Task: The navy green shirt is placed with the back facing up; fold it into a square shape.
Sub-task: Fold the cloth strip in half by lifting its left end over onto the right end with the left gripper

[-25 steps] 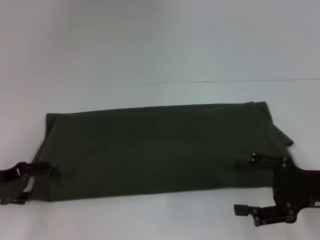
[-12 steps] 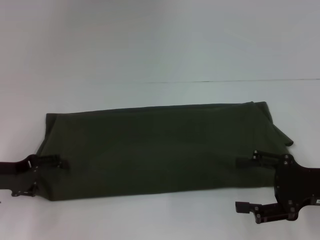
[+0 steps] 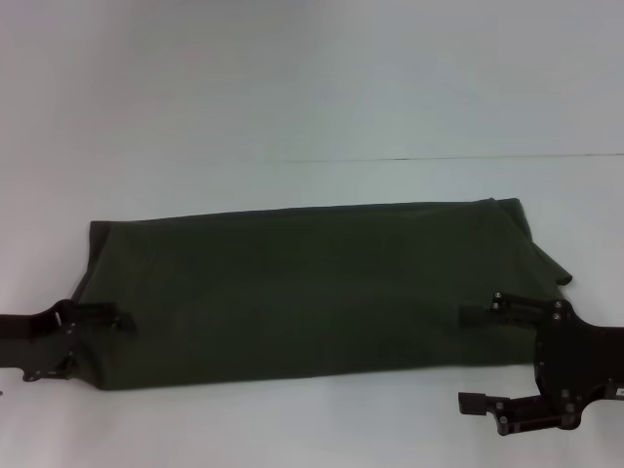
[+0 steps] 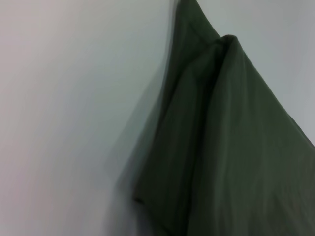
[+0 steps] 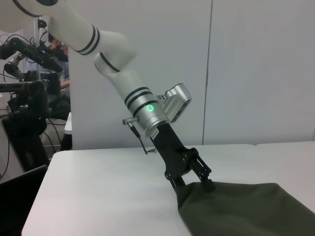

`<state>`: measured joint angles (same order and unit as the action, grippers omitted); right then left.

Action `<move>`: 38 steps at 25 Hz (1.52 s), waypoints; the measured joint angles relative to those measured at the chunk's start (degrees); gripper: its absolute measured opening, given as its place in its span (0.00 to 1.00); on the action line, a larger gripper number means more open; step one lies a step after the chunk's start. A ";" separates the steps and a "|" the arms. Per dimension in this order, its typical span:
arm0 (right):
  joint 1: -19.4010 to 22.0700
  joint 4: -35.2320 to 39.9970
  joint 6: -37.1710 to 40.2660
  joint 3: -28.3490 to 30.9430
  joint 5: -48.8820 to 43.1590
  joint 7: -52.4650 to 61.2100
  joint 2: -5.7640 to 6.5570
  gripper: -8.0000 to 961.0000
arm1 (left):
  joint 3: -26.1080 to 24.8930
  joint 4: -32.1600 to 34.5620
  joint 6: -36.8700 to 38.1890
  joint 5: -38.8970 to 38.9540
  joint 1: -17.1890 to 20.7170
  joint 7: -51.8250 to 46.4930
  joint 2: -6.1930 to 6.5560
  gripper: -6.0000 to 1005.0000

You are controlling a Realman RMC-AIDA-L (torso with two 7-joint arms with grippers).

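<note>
Shirt: navy green shirt (image 3: 312, 292) lies as a wide folded band on the table (image 3: 312, 97).
Left gripper (image 3: 93, 327): at 9 o'clock, open at the shirt's edge.
Right gripper (image 3: 473, 358): at 4 o'clock, fingers spread, one over the cloth.

- The white bench (image 3: 292, 97) stretches ahead of my pincers and out past them on both sides, with a thin dark seam line (image 3: 468, 158) running across it farther out.
- Seen from my right wrist, a pale panelled wall (image 5: 256, 69) stands behind the bench.
- Beyond the bench's far end, past my left pincer, dark equipment on stands (image 5: 27, 93) crowds together; details are unclear.
</note>
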<state>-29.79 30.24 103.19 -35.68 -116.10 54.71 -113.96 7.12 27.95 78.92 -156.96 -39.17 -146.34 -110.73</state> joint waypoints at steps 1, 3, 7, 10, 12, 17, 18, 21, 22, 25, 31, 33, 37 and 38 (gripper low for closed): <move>0.00 0.00 0.01 0.00 0.00 0.02 -0.01 0.98 | 0.00 0.00 0.00 0.00 0.02 0.05 0.00 0.82; 0.00 0.00 0.04 0.00 0.00 0.04 -0.01 0.98 | 0.00 0.00 0.00 -0.02 0.02 0.10 0.00 0.82; 0.06 0.00 0.07 0.00 0.00 0.04 -0.01 0.98 | 0.00 0.01 0.00 -0.11 0.02 0.12 0.00 0.68; 0.08 0.00 0.06 0.00 -0.02 0.04 -0.07 0.98 | 0.00 0.01 0.00 -0.11 0.04 0.13 -0.04 0.55; 0.09 0.00 0.06 0.00 -0.10 0.04 -0.16 0.98 | 0.00 0.01 -0.10 -0.10 0.04 0.13 -0.13 0.50; 0.06 0.00 0.04 0.00 -0.09 0.07 -0.26 0.98 | 2.21 0.16 -1.47 -0.21 0.05 0.02 -0.46 0.41; 0.05 0.00 0.04 0.00 -0.08 0.09 -0.25 0.98 | 2.98 0.25 -1.85 -0.14 0.10 -0.18 -0.53 0.41; 0.01 0.00 0.01 0.00 -0.06 0.19 -0.24 0.98 | 3.31 0.37 -2.18 -0.06 0.15 -0.37 -0.62 0.39; 0.00 0.00 -0.01 0.00 -0.05 0.27 -0.23 0.98 | 3.26 0.38 -2.18 -0.05 0.15 -0.35 -0.62 0.39; 0.00 0.00 -0.06 0.00 -0.03 0.40 -0.22 0.98 | 3.11 0.42 -2.26 -0.02 0.15 -0.20 -0.62 0.37; -0.08 0.00 -0.79 0.00 -0.05 0.75 -0.19 0.98 | 3.02 0.74 -2.28 0.73 0.18 0.03 -0.62 0.11; -0.09 0.00 -1.04 0.00 -0.10 0.81 -0.21 0.98 | 3.06 0.92 -2.29 0.85 0.20 0.05 -0.62 0.08; -0.09 0.00 -1.30 0.00 -0.09 0.89 -0.25 0.98 | 2.97 1.93 -2.26 0.88 0.51 0.08 -0.56 0.06; -0.09 0.00 -1.33 0.00 -0.06 0.92 -0.26 0.98 | 2.96 2.40 -2.18 0.88 0.65 0.09 -0.48 0.06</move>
<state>-29.88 30.23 101.86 -35.68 -116.15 55.63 -114.22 10.08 30.35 76.74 -156.08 -38.52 -146.25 -111.21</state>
